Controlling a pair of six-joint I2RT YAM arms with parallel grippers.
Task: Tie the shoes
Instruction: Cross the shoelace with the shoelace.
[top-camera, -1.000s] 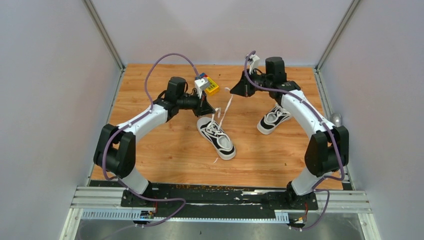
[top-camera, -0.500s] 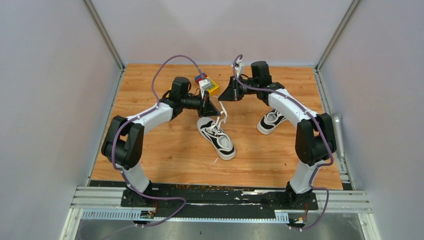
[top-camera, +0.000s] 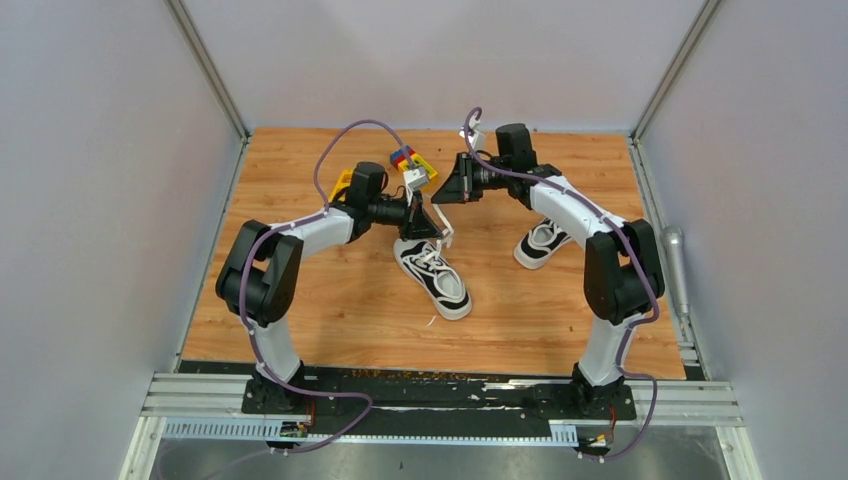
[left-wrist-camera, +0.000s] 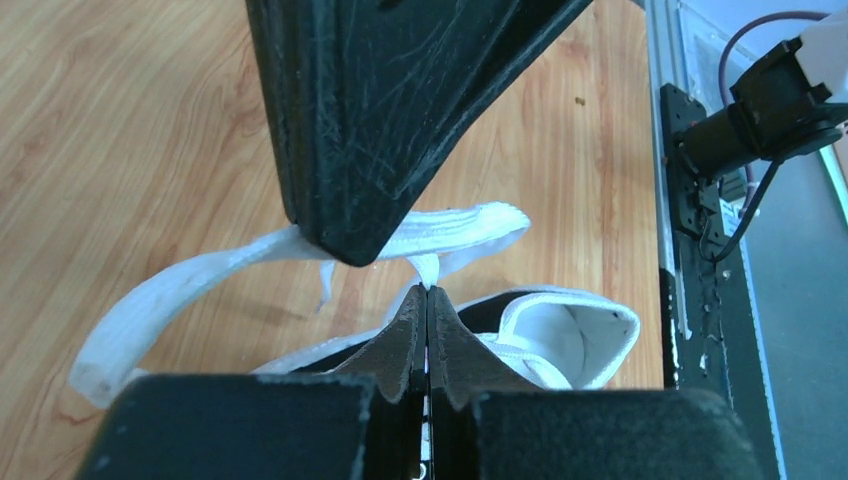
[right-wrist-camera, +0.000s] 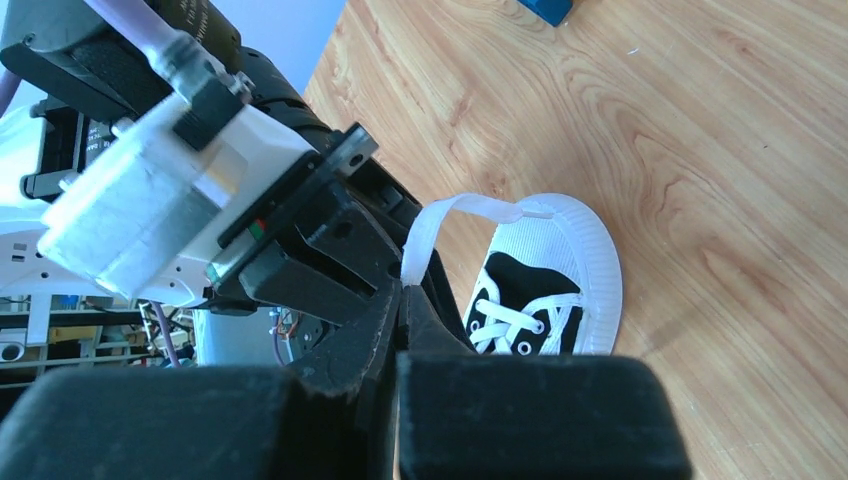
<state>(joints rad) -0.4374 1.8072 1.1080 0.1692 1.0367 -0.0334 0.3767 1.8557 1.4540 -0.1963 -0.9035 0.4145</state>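
One black sneaker (top-camera: 435, 278) with white sole lies mid-table; the other sneaker (top-camera: 543, 243) lies to its right. My left gripper (top-camera: 432, 222) hovers over the near shoe's toe end, shut on a white lace (left-wrist-camera: 428, 272). My right gripper (top-camera: 447, 195) sits just behind it, almost touching, shut on a lace loop (right-wrist-camera: 440, 215). In the left wrist view the right fingers (left-wrist-camera: 380, 120) hang over a flat lace strand (left-wrist-camera: 190, 285) and the shoe's opening (left-wrist-camera: 565, 335). In the right wrist view the shoe (right-wrist-camera: 545, 290) lies under both grippers, and the left gripper's body (right-wrist-camera: 300, 240) is close.
Colourful toy blocks (top-camera: 410, 160) and a yellow block (top-camera: 340, 182) lie behind the left arm. A grey metal cylinder (top-camera: 675, 250) lies past the table's right edge. Grey walls close in the wooden table (top-camera: 330, 310). A blue block (right-wrist-camera: 548, 8) shows in the right wrist view.
My right gripper has moved left and down with its lace, and my left gripper has moved right; the two now meet above the middle shoe. The stretched lace has gone short and slack.
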